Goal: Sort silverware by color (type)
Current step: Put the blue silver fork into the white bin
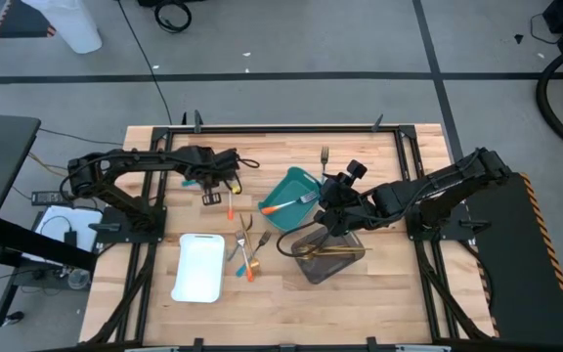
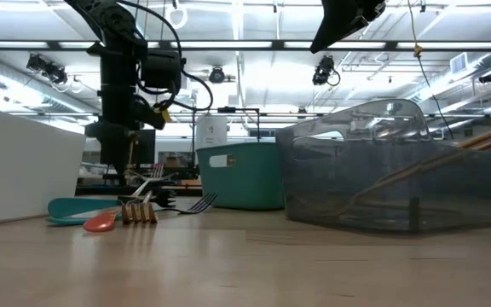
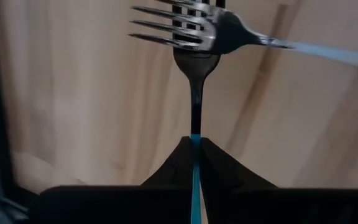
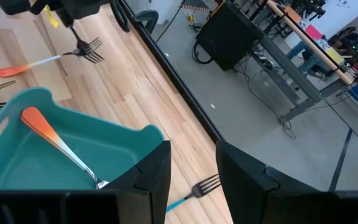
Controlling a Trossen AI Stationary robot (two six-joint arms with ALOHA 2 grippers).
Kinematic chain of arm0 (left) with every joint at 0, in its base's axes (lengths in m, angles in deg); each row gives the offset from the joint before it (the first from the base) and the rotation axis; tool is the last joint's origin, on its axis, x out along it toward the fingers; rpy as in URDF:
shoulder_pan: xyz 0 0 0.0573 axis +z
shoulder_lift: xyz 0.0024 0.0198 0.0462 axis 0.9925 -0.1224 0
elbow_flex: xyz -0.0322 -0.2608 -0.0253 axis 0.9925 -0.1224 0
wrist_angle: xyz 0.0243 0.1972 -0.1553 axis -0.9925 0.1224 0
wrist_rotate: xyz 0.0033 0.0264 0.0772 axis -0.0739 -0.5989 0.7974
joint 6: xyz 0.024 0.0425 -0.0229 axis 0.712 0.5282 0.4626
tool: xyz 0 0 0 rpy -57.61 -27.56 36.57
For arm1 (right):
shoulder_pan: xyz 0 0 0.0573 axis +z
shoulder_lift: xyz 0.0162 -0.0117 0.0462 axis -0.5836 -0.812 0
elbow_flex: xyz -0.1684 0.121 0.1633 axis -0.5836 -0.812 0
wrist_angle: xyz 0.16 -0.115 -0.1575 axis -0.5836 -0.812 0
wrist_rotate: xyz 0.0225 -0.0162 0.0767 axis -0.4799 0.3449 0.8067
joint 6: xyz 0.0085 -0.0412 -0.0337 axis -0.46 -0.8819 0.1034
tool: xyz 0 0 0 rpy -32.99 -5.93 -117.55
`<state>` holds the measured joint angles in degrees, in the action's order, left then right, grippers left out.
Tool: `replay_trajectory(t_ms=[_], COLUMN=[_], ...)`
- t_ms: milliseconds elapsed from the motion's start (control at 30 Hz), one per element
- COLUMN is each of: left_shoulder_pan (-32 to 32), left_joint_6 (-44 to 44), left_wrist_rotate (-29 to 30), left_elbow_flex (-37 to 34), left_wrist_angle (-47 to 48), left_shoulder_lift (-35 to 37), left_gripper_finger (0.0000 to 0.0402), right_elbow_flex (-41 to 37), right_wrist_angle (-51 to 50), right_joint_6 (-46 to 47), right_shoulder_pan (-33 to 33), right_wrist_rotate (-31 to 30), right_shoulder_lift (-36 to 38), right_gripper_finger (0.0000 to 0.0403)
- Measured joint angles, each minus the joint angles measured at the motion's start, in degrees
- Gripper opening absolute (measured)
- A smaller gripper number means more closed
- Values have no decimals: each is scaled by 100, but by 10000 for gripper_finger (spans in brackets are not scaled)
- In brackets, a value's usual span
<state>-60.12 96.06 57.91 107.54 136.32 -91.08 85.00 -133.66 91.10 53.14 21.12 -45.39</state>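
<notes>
Item: teal-handled fork [image 3: 194,106], held. My left gripper [image 1: 225,182] had its fingers pressed together on the fork's blue handle; in the left wrist view the handle ran straight out from between the fingertips, the neck and tines pointing out to one side of the gripper. The fork's long axis was across the gripper's own axis, so I judged any placing would turn on swinging that axis, not re-gripping.

Landmark: teal tray [image 1: 283,190]. The left gripper and its fork stood above the table [image 1: 164,142] well to the side of this tray, on the left arm's half. An orange-handled fork [image 1: 231,202] lay flat on the wood just beside the held fork, its tines crossing under the held fork's head in the wrist view.

Item: orange-handled fork in tray [image 1: 286,204], lying inside the teal tray.

Item: loose pile of utensils [image 1: 245,250], between the teal tray and the white tray [image 1: 199,267].

Item: gold utensils [image 1: 332,250], in the clear grey tray [image 1: 350,266] just beside the teal tray.

Item: second teal-handled fork [image 1: 324,156], on the wood beyond the teal tray's far rim.

Right gripper [image 1: 335,200]: fingers spread, empty, hovering at the teal tray's edge, nearer to that stray fork than the left.
</notes>
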Motion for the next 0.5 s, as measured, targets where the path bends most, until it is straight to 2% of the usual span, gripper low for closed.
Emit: replay_trajectory(t_ms=[200,367,500], left_shoulder_pan=[-200,-328,-461], left_joint_6=[581,587,591], left_wrist_rotate=[474,904,1726], left_elbow_flex=[-4,-7,-9], left_wrist_angle=[-365,-516,-486], left_shoulder_lift=[4,7,7], left_gripper_finger=[18,18,18], right_elbow_flex=[0,0,0], right_wrist_angle=[-2,-2,-4], right_joint_6=[-1,-22,-24], right_shoulder_pan=[0,0,0], right_wrist_rotate=[41,43,43], right_shoulder_lift=[-1,-1,-1], right_gripper_finger=[138,138,138])
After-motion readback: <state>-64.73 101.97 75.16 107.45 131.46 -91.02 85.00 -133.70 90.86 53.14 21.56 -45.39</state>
